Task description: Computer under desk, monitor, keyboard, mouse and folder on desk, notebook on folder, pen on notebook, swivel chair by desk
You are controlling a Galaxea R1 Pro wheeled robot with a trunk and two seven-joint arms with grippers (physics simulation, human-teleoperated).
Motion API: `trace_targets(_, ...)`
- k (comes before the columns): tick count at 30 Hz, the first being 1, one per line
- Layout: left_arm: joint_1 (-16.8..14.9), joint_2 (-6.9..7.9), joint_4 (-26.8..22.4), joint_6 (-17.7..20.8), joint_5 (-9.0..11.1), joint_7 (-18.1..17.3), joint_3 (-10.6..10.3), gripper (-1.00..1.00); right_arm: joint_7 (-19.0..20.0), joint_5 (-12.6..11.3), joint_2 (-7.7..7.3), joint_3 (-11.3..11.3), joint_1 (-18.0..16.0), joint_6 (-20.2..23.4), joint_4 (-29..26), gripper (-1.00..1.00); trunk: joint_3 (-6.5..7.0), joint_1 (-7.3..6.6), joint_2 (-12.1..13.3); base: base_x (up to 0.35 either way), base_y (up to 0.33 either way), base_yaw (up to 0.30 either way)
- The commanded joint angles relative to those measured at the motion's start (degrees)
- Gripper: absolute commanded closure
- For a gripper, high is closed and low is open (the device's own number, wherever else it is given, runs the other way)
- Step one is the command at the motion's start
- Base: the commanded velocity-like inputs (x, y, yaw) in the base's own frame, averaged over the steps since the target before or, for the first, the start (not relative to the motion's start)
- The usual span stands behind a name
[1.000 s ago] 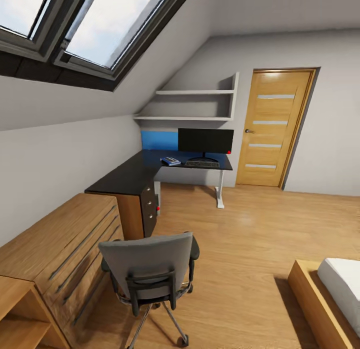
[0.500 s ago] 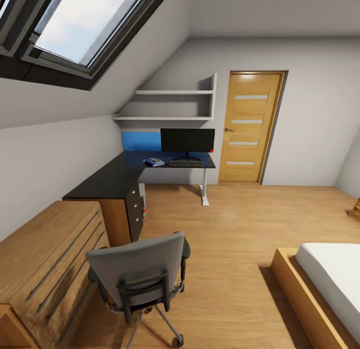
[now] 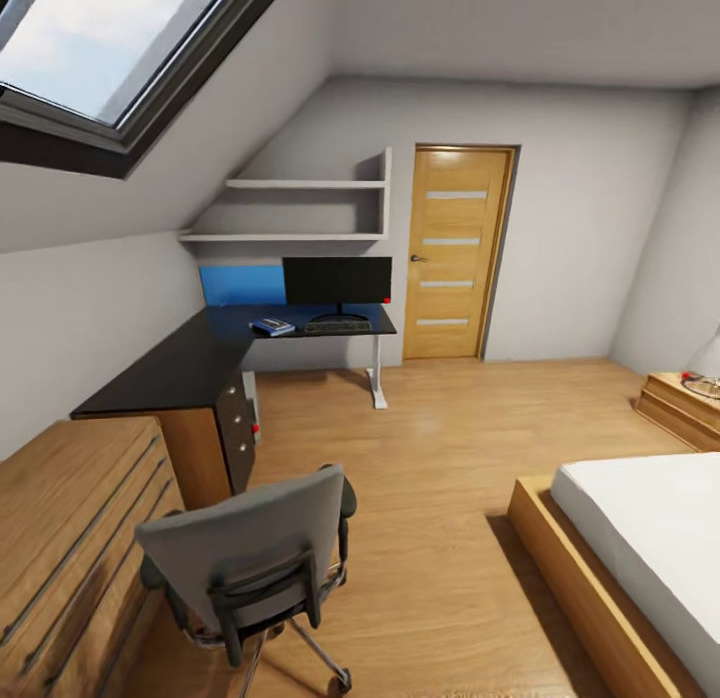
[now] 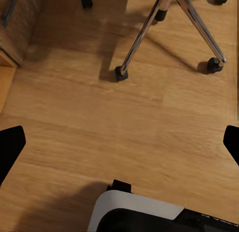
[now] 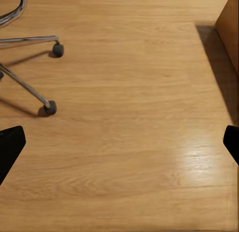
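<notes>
The black L-shaped desk (image 3: 165, 370) runs along the left wall to the far corner. On its far end stand the monitor (image 3: 337, 280) and, in front of it, the keyboard (image 3: 337, 327). The blue folder (image 3: 272, 326) lies left of the keyboard with something small on top, too far off to name. The computer (image 3: 251, 403) shows as a pale box under the desk beside the drawers. The grey swivel chair (image 3: 245, 548) stands close in front of me, its back towards me and apart from the desk. My left gripper (image 4: 119, 147) and right gripper (image 5: 119, 145) are open over bare floor.
A light-wood drawer chest (image 3: 70, 538) stands at the near left. A bed (image 3: 640, 538) fills the right, with a nightstand (image 3: 685, 403) beyond it. The wooden door (image 3: 455, 253) is in the far wall. The chair's chrome base (image 4: 169, 28) and castors (image 5: 50, 107) lie near both grippers.
The whole picture has shifted left, so the camera has turned right. More of the bed and the nightstand have come into view. Nothing in the room has moved.
</notes>
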Motion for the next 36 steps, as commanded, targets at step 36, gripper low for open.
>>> trace_targets(36,0.02,-0.03,-0.1,0.14,0.28,-0.09,0.07,-1.0,-0.45,-0.01,0.01,0.53,-0.05,-0.06,0.01,-1.0,-0.07,0.01,-0.06,0.0,0.159,-0.031)
